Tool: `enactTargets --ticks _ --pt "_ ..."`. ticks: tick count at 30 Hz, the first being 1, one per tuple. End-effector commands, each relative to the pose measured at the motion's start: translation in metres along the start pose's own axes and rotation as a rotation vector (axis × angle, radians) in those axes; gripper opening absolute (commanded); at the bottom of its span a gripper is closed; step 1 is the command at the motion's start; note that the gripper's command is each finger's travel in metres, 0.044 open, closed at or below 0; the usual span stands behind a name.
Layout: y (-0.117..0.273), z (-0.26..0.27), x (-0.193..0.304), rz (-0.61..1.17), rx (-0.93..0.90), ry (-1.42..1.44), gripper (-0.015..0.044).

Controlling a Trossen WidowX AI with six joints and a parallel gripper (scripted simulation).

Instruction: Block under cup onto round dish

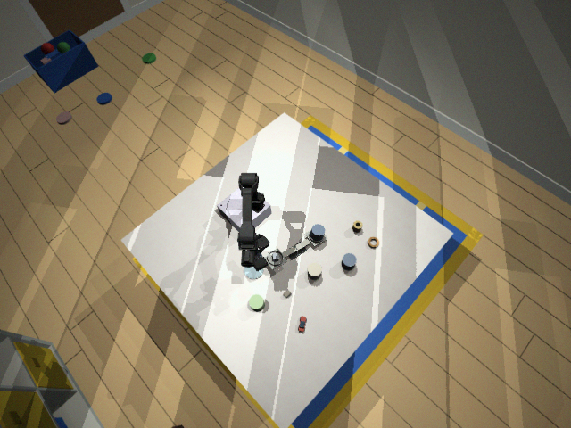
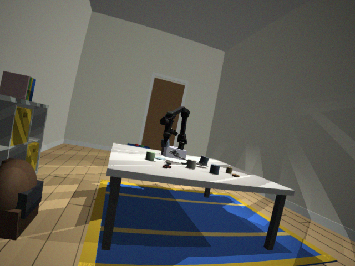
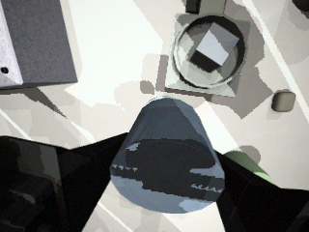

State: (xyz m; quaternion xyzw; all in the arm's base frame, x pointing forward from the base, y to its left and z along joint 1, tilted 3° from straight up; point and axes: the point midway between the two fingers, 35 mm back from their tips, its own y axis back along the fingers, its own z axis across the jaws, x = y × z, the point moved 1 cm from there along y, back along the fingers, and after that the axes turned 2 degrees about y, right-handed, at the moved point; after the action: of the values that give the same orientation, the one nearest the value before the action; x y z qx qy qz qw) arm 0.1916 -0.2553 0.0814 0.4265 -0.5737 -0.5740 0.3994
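Observation:
My gripper (image 1: 256, 253) (image 2: 165, 141) (image 3: 166, 143) is shut on a blue-grey cup (image 2: 166, 144) (image 3: 166, 121) and holds it raised and tilted. The arm hides that cup in the top view. The block (image 1: 275, 258) (image 3: 217, 45), pale grey, lies uncovered inside the round rim on the near end of the balance (image 1: 300, 249) (image 3: 231, 88). The other blue-grey cup (image 1: 318, 231) (image 2: 204, 160) stands on the far end. The pale blue round dish (image 1: 252, 273) (image 2: 160, 158) lies close beside the near end, partly under the hand; the held cup mostly hides it in the wrist view.
A green cylinder (image 1: 256, 301) (image 2: 150, 155), a cream cylinder (image 1: 314, 270) (image 2: 191, 164), another blue-grey cylinder (image 1: 349, 260) (image 2: 214, 169), a small brownish block (image 1: 286, 293) (image 3: 284, 101) and a red car (image 1: 302, 324) stand around the balance. A spool and an orange ring lie farther right.

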Motion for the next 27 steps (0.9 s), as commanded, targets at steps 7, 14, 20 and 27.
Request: enactTargets --ticks 7,14,20,27 --pt "-0.036 0.057 0.057 0.005 -0.012 0.004 0.0000" --pt "-0.055 0.095 0.080 0.006 -0.014 0.005 0.0000" --pt "-0.064 0.095 0.080 0.006 -0.014 0.005 0.0000" --pt "-0.094 0.096 0.080 0.006 -0.014 0.005 0.0000"
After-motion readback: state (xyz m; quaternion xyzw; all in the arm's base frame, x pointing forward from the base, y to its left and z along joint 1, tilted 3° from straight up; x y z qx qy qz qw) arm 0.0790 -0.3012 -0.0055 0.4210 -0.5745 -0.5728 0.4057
